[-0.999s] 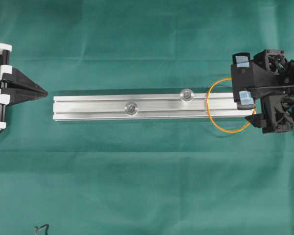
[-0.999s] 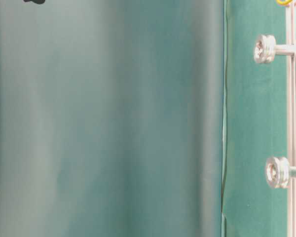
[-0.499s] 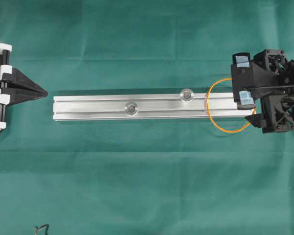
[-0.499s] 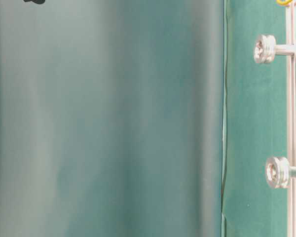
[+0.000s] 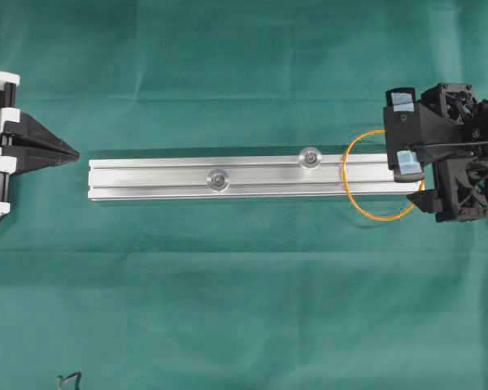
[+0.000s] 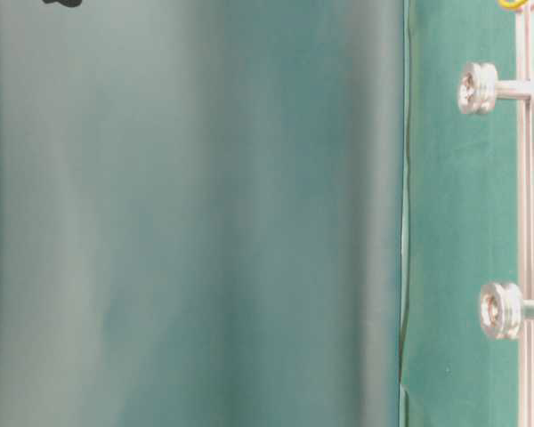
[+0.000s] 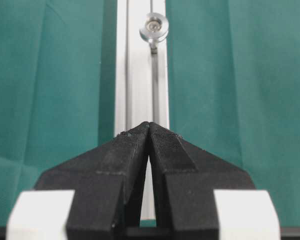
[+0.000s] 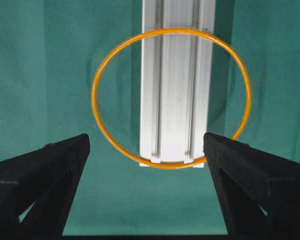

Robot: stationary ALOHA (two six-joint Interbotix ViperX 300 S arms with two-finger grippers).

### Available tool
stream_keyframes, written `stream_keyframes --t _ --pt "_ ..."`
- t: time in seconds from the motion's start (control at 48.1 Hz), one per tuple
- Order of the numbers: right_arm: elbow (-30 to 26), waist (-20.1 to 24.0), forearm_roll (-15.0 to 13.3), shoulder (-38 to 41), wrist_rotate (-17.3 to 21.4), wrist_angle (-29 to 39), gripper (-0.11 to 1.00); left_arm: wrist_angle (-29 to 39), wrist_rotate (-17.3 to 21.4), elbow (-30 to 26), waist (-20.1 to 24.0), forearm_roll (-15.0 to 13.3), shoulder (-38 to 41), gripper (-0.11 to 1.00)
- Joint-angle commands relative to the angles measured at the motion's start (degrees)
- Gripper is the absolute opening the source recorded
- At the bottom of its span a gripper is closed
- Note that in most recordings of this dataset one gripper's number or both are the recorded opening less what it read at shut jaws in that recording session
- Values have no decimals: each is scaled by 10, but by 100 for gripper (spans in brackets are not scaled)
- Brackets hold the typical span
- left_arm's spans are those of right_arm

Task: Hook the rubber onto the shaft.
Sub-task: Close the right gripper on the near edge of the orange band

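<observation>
**Band lies loose over the rail's end, both hands empty**

In the right wrist view, the right hand (image 8: 146, 150) stands spread wide, its fingers (image 8: 50, 165) either side of the rail (image 8: 176, 80) and gripping nothing. Just beyond them the rubber (image 8: 97, 82), a thin orange ring, lies draped across the rail's near end, touching no finger. Farther along the rail stand two shafts, one (image 5: 310, 157) nearer the band, the other (image 5: 219, 179) beyond it. At the rail's far end the left hand (image 5: 71, 153) is closed tip to tip, empty, above the green bench (image 5: 244, 309).
</observation>
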Motion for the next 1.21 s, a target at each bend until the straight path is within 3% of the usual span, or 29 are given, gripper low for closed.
stream_keyframes --t 0.0,0.624,0.895,1.186 --pt "-13 3 4 -1 2 -4 99 -3 -1 -17 1 2 4 0" --pt "48 43 42 80 3 -125 99 -2 -2 -17 1 1 4 0" --pt "73 59 47 115 3 -197 99 -1 -2 -17 1 1 4 0" --pt "91 71 52 144 4 -221 99 -1 -2 -17 1 2 4 0"
